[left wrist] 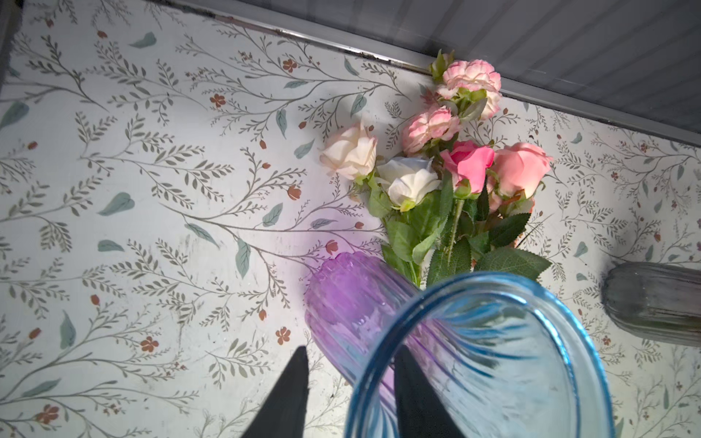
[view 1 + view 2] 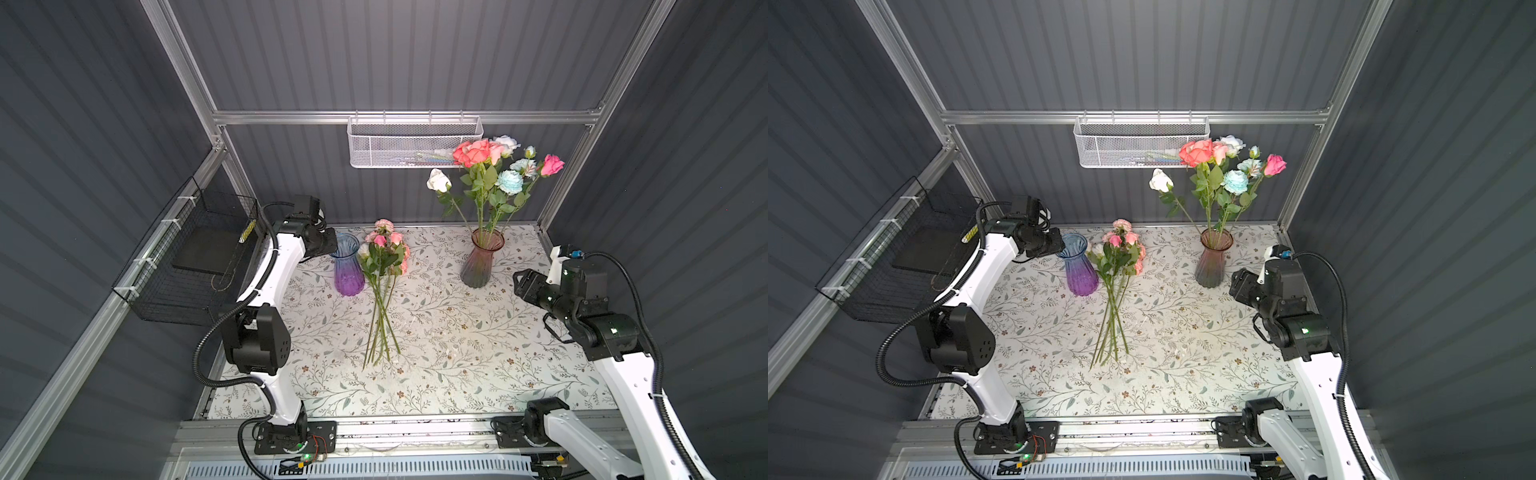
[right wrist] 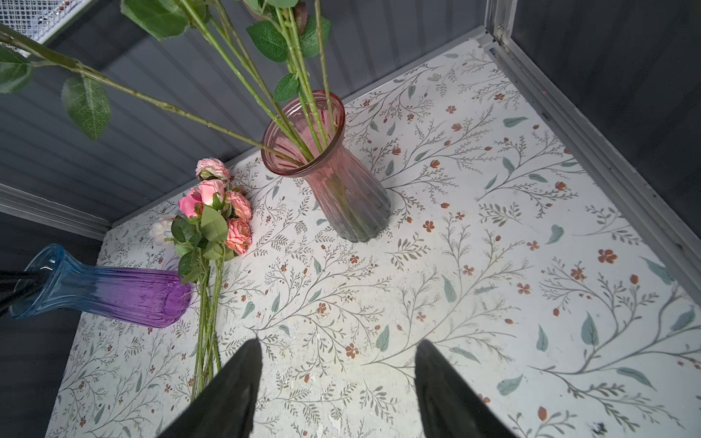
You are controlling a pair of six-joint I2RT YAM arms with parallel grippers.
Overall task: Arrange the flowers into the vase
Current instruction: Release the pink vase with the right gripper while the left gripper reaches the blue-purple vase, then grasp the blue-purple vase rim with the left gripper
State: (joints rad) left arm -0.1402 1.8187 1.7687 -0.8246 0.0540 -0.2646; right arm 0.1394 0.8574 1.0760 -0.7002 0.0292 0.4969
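A blue-and-purple glass vase (image 2: 348, 266) (image 2: 1079, 266) (image 1: 341, 303) (image 3: 113, 292) stands upright at the back left with nothing in it. My left gripper (image 2: 332, 245) (image 2: 1059, 245) (image 1: 352, 349) straddles its rim, one finger inside and one outside, with a gap left to the glass. Right beside the vase, a bunch of pink and white flowers (image 2: 384, 249) (image 2: 1121, 249) (image 1: 455, 170) (image 3: 212, 216) lies on the table. A pink vase (image 2: 482, 262) (image 2: 1213, 259) (image 3: 341, 189) at the back right holds several tall flowers (image 2: 494, 166) (image 2: 1221, 166). To the right of it, my right gripper (image 2: 517, 282) (image 2: 1233, 282) (image 3: 338, 340) hovers open and holds nothing.
A white mesh basket (image 2: 415, 145) hangs on the back rail, close to the tall blooms. A black wire basket (image 2: 195, 257) is fixed to the left wall behind my left arm. The floral-print table (image 2: 457, 353) ends at metal frame rails at the back and right.
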